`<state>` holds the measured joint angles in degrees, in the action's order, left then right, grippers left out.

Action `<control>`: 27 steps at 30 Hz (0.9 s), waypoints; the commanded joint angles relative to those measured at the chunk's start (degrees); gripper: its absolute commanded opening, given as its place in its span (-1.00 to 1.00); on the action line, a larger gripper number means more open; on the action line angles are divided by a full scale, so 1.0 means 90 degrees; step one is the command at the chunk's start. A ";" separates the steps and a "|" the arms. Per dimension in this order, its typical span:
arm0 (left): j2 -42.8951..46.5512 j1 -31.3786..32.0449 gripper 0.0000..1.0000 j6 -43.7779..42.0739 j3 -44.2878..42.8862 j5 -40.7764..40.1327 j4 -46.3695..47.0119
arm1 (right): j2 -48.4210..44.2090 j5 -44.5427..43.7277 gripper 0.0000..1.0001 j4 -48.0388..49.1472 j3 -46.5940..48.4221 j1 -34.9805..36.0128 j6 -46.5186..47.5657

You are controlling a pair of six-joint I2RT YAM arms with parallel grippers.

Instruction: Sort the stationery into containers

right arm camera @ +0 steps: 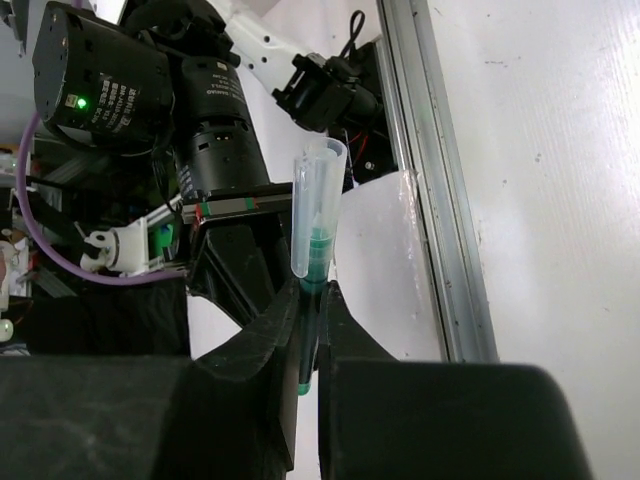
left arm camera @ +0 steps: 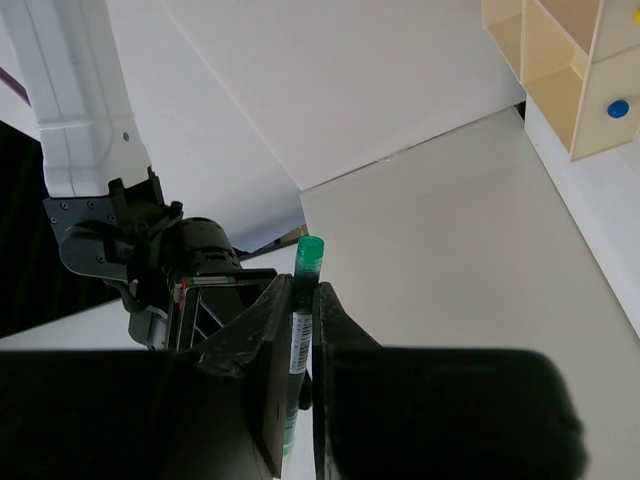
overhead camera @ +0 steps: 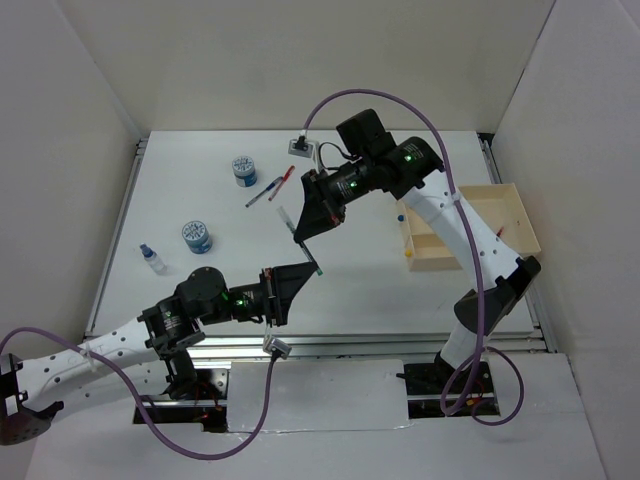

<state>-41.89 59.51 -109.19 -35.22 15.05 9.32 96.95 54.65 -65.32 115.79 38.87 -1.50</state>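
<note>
Gripping one green pen (overhead camera: 288, 222) between them, the left gripper (overhead camera: 300, 268) and right gripper (overhead camera: 300, 236) meet over the middle of the table (overhead camera: 360, 290). The left jaws are clenched on the pen (left arm camera: 308, 255) just below its green end. The right jaws are clenched on the pen (right arm camera: 318, 200) just below its clear cap. The pen is held off the table, cap toward the far left and green end toward the near right.

The tray (overhead camera: 440, 262) sits at the table's right edge, well apart from the pen and partly hidden by the right arm. The compartments seen from the left wrist show only beige floor (left arm camera: 555, 85). A red speck (overhead camera: 500, 232) lies in the right part, too small to identify. A blue knob and a yellow knob are fixed to the tray's left wall.

Two rolls (overhead camera: 244, 170) (overhead camera: 197, 236), two crossed pens (overhead camera: 270, 188) and a small bottle (overhead camera: 152, 258) rest on the table's left half.
</note>
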 commanded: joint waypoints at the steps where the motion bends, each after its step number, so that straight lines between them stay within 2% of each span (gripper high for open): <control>1: 0.0123 0.0039 -0.67 0.0110 -0.0159 0.0164 0.0556 | -0.0020 0.0002 -0.86 0.0334 0.0074 0.0056 0.0098; 2: 0.0133 0.0039 -0.51 0.0130 -0.0149 0.0174 0.0537 | -0.0030 -0.0018 -0.92 0.0334 0.0084 0.0056 0.0098; 3: 0.0201 0.0029 0.17 0.0227 -0.0110 0.0164 0.0546 | -0.0059 -0.0047 -1.00 0.0334 0.0094 0.0046 0.0098; 4: 0.0230 0.0039 0.70 0.0286 -0.0081 0.0154 0.0585 | -0.0088 -0.0115 -1.00 0.0305 0.0103 0.0046 0.0291; 5: 0.0259 0.0039 0.99 0.0383 -0.0013 0.0125 0.0576 | -0.0127 -0.0290 -1.00 0.0285 0.0113 0.0036 0.0351; 9: 0.0728 0.0039 0.99 0.0900 0.0007 -0.0119 0.0088 | -0.0507 -0.0632 -1.00 0.0100 -0.0081 -0.0421 0.0722; 13: 0.1080 0.0029 0.99 0.2060 -0.0109 -0.0782 -0.0614 | -0.0801 -0.1139 -1.00 -0.0222 -0.0268 -0.1738 0.1259; 14: 0.1099 0.0039 0.99 0.2905 -0.0332 -0.0967 -0.0722 | -0.0849 -0.1373 -1.00 -0.0329 -0.0268 -0.2389 0.1676; 15: 0.1003 0.0039 0.99 0.3387 -0.0557 -0.1211 -0.0878 | -0.0860 -0.1955 -1.00 -0.0437 -0.0239 -0.2724 0.1902; 16: 0.0847 0.0029 0.99 0.3952 -0.1168 -0.1919 -0.1015 | -0.0850 -0.2271 -1.00 -0.0679 -0.0219 -0.3046 0.2108; 17: 0.0304 0.0029 0.98 0.5215 -0.1503 -0.2342 -0.1451 | -0.0782 -0.2863 -1.00 -0.0836 -0.0228 -0.3639 0.2670; 18: -0.0039 0.0029 0.99 0.5846 -0.1893 -0.2984 -0.1552 | -0.0772 -0.3188 -1.00 -0.0944 -0.0287 -0.3935 0.2918; 19: -0.0381 -0.0135 0.99 0.6916 -0.2487 -0.4160 -0.1640 | -0.0743 -0.3491 -1.00 -0.0916 -0.0393 -0.4209 0.3085; 20: -0.0907 -0.0417 0.99 0.7342 -0.2715 -0.4336 -0.2018 | -0.0772 -0.3726 -1.00 -0.0819 -0.0540 -0.4540 0.3241; 21: -0.1125 -0.1020 0.99 0.7743 -0.3036 -0.4203 -0.2476 | -0.0752 -0.4116 -1.00 -0.0577 -0.0792 -0.5085 0.3523; 22: -0.1340 -0.1325 0.99 0.8182 -0.3629 -0.3534 -0.2974 | -0.0733 -0.4303 -1.00 -0.0449 -0.0901 -0.5323 0.3651; 24: -0.1770 -0.2221 0.99 0.9528 -0.4091 -0.2450 -0.3710 | -0.0490 -0.4810 -1.00 -0.0253 -0.1049 -0.5859 0.3992; 27: -0.2404 -0.2928 0.99 1.0265 -0.4436 -0.2045 -0.4325 | 0.0086 -0.5427 -1.00 -0.0125 -0.0922 -0.6340 0.4092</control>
<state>-60.34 38.28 -34.85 -71.94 -8.01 -18.63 94.80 15.16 -68.47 106.69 -15.49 29.93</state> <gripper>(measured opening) 0.993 0.119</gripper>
